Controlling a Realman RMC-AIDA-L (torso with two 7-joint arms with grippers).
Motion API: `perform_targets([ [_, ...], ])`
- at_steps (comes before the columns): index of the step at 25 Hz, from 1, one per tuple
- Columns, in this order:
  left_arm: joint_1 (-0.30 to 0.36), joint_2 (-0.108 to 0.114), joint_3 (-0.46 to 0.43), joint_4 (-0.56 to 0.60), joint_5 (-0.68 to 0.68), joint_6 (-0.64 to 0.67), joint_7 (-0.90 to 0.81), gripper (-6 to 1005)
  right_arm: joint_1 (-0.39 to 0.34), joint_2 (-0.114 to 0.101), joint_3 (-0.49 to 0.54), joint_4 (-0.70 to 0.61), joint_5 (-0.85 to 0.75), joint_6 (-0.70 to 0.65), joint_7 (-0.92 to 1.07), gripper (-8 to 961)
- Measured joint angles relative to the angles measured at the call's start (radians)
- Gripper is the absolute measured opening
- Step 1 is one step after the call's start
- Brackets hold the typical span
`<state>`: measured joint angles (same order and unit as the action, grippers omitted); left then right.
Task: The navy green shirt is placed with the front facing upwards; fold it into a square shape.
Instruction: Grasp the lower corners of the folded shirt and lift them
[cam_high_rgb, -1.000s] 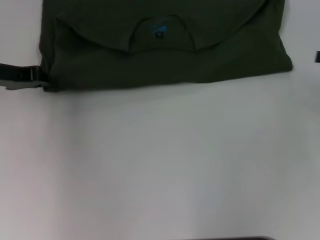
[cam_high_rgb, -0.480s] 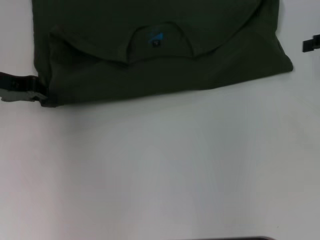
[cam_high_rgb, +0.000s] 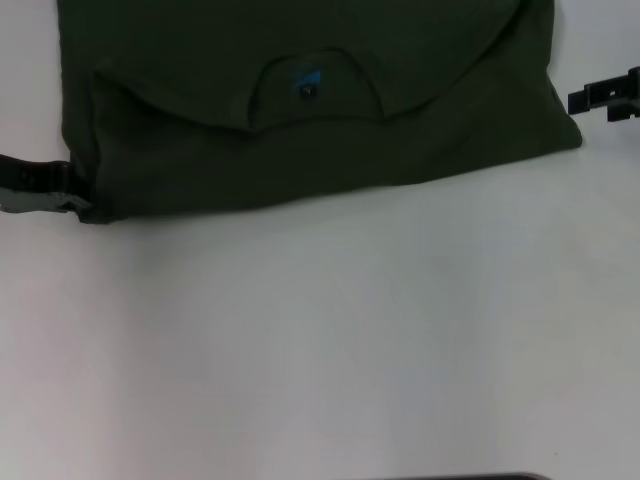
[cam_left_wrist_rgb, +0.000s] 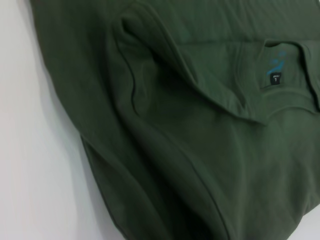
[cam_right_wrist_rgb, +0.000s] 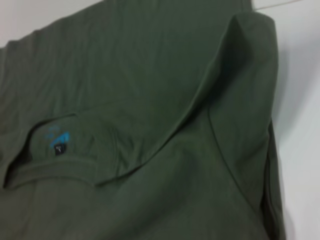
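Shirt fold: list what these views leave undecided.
- Shirt: its far part is cut off by the head view's top edge, so the full outline is unknown.
- Left gripper: only partly in frame at the shirt's corner; grip unclear.
- Right gripper: clipped by the frame edge.
- Tag: print too small to read.

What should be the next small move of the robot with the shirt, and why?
Probably bring the right pincer in to the navy green shirt at its near right corner. The left pincer is already at the near left corner, while the right one is apart from the cloth.
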<state>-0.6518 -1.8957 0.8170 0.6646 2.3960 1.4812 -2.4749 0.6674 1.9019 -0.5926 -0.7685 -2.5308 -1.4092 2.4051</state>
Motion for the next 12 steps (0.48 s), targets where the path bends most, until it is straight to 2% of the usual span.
perform_targets([
  [12, -0.011, 0.0, 0.0, 0.001, 0.0, -0.003, 0.001, 44, -0.009, 0.003, -0.056, 0.069, -0.002, 0.122, -0.044, 778],
])
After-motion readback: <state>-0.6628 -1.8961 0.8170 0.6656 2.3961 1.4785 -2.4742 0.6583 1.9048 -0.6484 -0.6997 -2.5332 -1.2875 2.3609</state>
